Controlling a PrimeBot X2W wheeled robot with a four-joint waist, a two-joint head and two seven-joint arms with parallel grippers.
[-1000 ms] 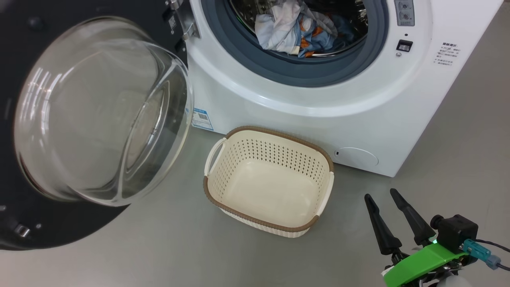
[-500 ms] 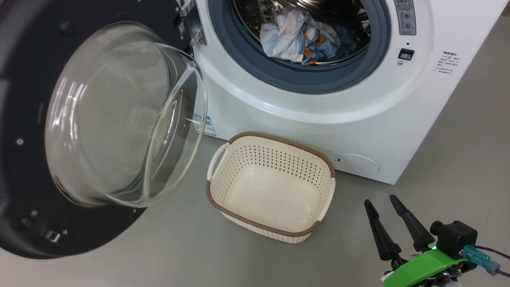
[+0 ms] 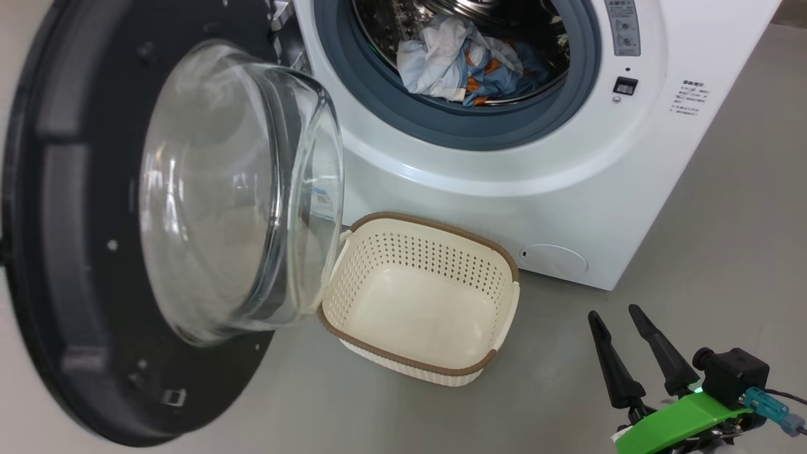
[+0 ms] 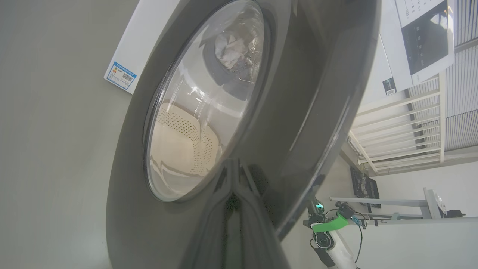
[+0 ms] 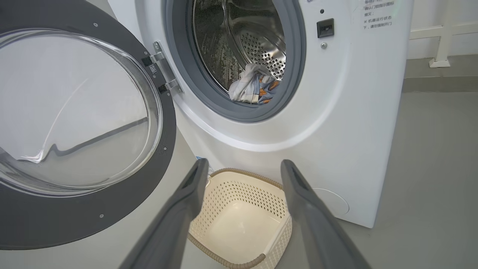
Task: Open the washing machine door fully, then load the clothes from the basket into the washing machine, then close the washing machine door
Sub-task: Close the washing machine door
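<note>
Resting low at the near right, the right gripper (image 3: 613, 311) has its two dark fingers spread wide with nothing between them, tips pointing toward the washing machine (image 3: 504, 208). Bare grey floor (image 3: 725, 252) lies all around it, open out to the machine's right corner. In the right wrist view the spread fingers frame the basket (image 3: 429, 252), which is well apart from them.

The left gripper (image 4: 233, 175) is closed, fingers pressed together with nothing seen held. Its tips sit at the glossy black outer face of the washing machine door (image 3: 69, 252); actual contact is hard to tell through the reflections.

The door is hinged left of the opening and swung out to the near left, glass bowl (image 3: 214, 189) bulging rightward. In the head view the bowl's edge overlaps the basket's left rim; touching or not, cannot tell.

The basket stands empty on the floor, just in front of the machine below the grey drum seal (image 3: 466, 129). The clothes (image 3: 454, 60) lie bunched inside the drum, behind the seal's lower lip.
</note>
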